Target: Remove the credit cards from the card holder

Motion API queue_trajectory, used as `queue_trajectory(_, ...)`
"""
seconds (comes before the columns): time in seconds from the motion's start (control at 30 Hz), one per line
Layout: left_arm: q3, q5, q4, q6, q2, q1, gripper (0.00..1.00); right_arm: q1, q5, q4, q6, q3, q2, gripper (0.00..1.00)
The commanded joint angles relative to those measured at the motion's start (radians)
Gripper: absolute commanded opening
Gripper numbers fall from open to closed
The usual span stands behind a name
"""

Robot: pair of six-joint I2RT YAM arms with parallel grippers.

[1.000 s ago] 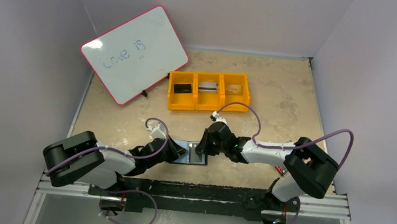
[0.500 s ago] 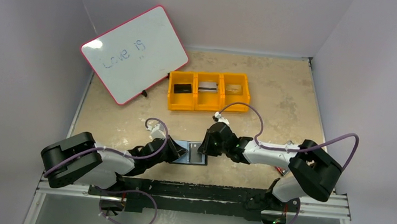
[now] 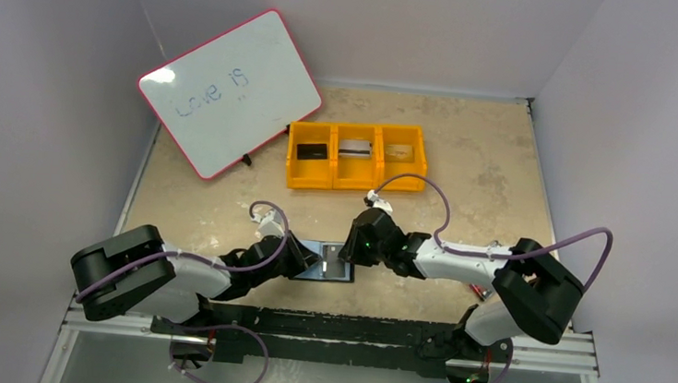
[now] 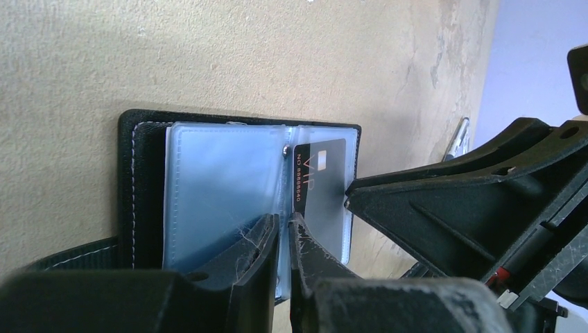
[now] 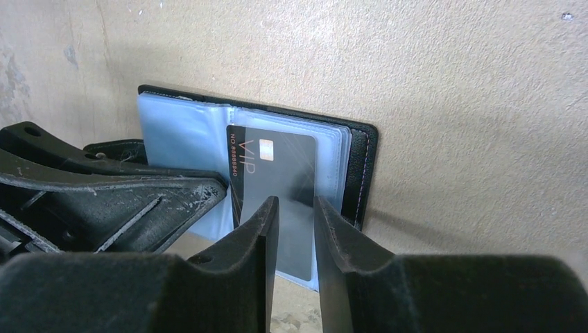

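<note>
The beige, mottled table (image 3: 468, 156) carries a pink-rimmed whiteboard (image 3: 233, 90) at the upper left and an orange three-compartment tray (image 3: 354, 184) just right of it, at upper centre. The card holder (image 3: 333, 267) lies open and flat at lower centre.

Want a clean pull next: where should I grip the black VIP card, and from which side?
Pinch the black VIP card at its short end nearest the right gripper, coming from that side, though that end appears to lie within the card holder.
</note>
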Motion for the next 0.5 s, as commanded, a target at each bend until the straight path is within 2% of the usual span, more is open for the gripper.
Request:
queue_trajectory(0.0,0.021,0.007,-0.038,0.042,0.015,-0.002,0.11,0.000,0.064,-0.071,-0.007,0.017,0.009,0.29)
queue_trajectory(0.1,0.021,0.008,-0.037,0.042,0.015,-0.003,0.11,0.001,-0.007,-0.020,-0.008,-0.006,0.021,0.29)
queue_trajectory(0.27,0.027,0.016,-0.024,0.049,0.018,-0.002,0.13,0.000,-0.034,0.051,-0.026,-0.010,0.062,0.25)
queue_trajectory(0.47,0.022,0.030,0.044,0.040,0.038,-0.004,0.23,0.001,-0.061,0.050,0.000,-0.029,0.088,0.23)
